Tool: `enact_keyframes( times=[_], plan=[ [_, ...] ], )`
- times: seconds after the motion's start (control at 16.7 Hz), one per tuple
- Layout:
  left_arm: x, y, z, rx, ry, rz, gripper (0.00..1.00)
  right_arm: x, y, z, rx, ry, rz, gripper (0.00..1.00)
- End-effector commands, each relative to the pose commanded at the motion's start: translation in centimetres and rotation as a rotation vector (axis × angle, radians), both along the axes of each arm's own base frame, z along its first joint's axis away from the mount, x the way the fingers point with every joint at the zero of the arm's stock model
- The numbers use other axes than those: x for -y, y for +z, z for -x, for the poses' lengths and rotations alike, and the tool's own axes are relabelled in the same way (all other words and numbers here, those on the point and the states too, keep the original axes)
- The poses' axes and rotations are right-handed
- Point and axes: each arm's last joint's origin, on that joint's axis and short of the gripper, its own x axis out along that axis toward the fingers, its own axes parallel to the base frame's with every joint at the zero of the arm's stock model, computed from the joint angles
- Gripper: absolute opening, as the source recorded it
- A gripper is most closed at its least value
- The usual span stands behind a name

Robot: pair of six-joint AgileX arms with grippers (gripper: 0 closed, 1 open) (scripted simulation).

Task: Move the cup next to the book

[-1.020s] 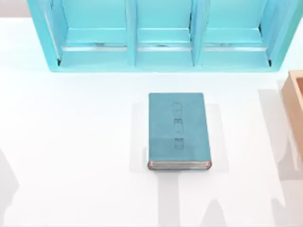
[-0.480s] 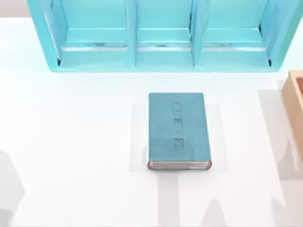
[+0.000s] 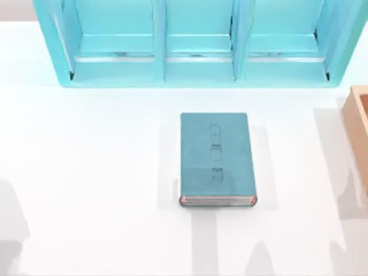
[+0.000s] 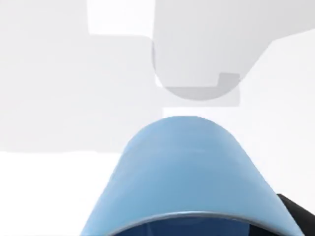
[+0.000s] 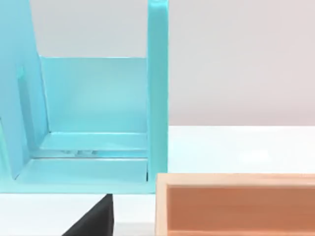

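Apparently the left hand has the cup (image 4: 182, 177) close, grip unclear; book (image 3: 215, 156) lies mid-table.

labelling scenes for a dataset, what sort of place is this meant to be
Probably a rendered study or desk setup on a plain white table: a large turquoise shelf unit with open compartments stands at the back, a thick teal-blue hardcover book lies in the middle, and a small light-blue round cup shows close in the left wrist view.
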Motion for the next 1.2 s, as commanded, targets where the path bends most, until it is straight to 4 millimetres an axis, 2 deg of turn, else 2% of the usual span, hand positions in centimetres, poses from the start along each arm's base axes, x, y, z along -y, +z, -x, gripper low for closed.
enact_keyframes(
  times=[0.24,0.48,0.66,0.84,1.02,1.2],
  plan=[
    [1.9,1.1,-4.5,0.012,0.123,-0.047,0.0,0.0,0.0,0.0,0.0,0.0,0.0,1.0],
    [6.4,1.8,-9.9,0.03,0.345,-0.079,0.0,0.0,0.0,0.0,0.0,0.0,0.0,1.0],
    [11.8,1.8,-13.3,0.038,0.557,-0.087,0.0,0.0,0.0,0.0,0.0,0.0,0.0,1.0],
    [18.2,1.8,-15.6,0.047,0.786,-0.088,0.0,0.0,0.0,0.0,0.0,0.0,0.0,1.0],
    [25.0,1.9,-16.3,0.053,1.001,-0.082,0.0,0.0,0.0,0.0,0.0,0.0,0.0,1.0],
    [31.1,2.5,-15.7,0.059,1.178,-0.065,0.0,0.0,0.0,0.0,0.0,0.0,0.0,1.0]
  ],
)
